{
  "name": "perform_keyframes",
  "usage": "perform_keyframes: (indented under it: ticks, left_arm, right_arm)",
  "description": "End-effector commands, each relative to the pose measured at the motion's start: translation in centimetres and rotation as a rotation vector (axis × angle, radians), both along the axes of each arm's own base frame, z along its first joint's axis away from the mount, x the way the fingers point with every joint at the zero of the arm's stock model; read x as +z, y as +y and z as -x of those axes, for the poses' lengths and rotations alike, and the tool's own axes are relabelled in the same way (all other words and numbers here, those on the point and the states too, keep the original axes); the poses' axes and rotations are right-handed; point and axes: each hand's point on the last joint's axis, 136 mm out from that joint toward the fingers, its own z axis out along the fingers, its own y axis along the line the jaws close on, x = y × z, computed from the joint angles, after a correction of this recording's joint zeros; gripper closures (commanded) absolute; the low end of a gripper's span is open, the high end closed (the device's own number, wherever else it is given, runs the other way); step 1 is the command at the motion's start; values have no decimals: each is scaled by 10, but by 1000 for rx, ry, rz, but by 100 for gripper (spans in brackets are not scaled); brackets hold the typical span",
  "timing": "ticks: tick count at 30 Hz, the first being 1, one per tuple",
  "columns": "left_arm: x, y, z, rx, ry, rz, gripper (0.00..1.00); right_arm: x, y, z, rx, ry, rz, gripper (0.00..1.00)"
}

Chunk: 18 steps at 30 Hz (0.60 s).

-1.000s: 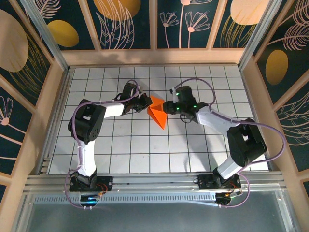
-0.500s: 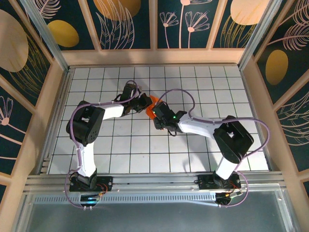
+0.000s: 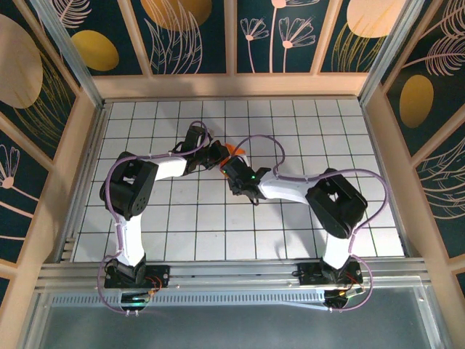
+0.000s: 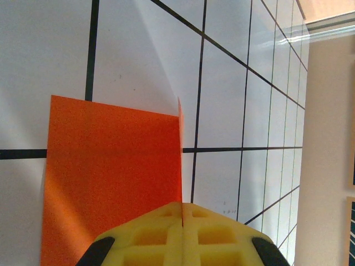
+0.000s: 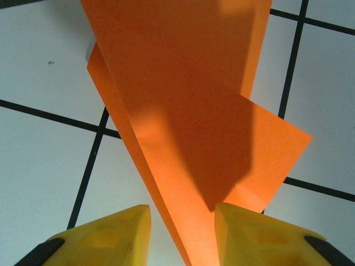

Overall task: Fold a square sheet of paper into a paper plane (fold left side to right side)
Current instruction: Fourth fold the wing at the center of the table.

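The orange paper (image 3: pixel 232 150) is folded into a pointed shape in the middle of the grid table, mostly hidden under both wrists in the top view. My left gripper (image 3: pixel 220 155) is shut on one raised edge of the paper (image 4: pixel 111 172); its yellow fingers (image 4: pixel 155 235) meet with the thin orange sheet pinched in the seam. My right gripper (image 3: pixel 234 169) is open, its yellow fingers (image 5: pixel 255 233) standing either side of the paper's narrow folded end (image 5: pixel 183 127), which runs down between them.
White grid table (image 3: pixel 218 225) inside wooden walls with a patterned backdrop. A wooden wall (image 4: pixel 330 138) rises at the table's far edge in the left wrist view. Purple cables loop over both arms.
My right arm has swung left and come down over the paper, covering most of it. The left gripper has kept its hold and its place.
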Motion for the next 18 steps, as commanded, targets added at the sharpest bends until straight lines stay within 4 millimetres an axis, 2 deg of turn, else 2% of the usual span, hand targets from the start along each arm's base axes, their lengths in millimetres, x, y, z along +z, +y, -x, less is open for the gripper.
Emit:
perform_keyframes:
  ticks: [1,8,18]
  left_arm:
    - [9,-2,1,-4,-7,7,99]
    - [8,-3,1,-5,-5,6,98]
    - [6,-2,2,-4,-1,1,98]
  right_arm:
    - [3,5,-10,-26,-43,11,64]
    - [-5,3,-14,-35,-49,44,65]
    - [-6,2,-14,-38,-52,45,72]
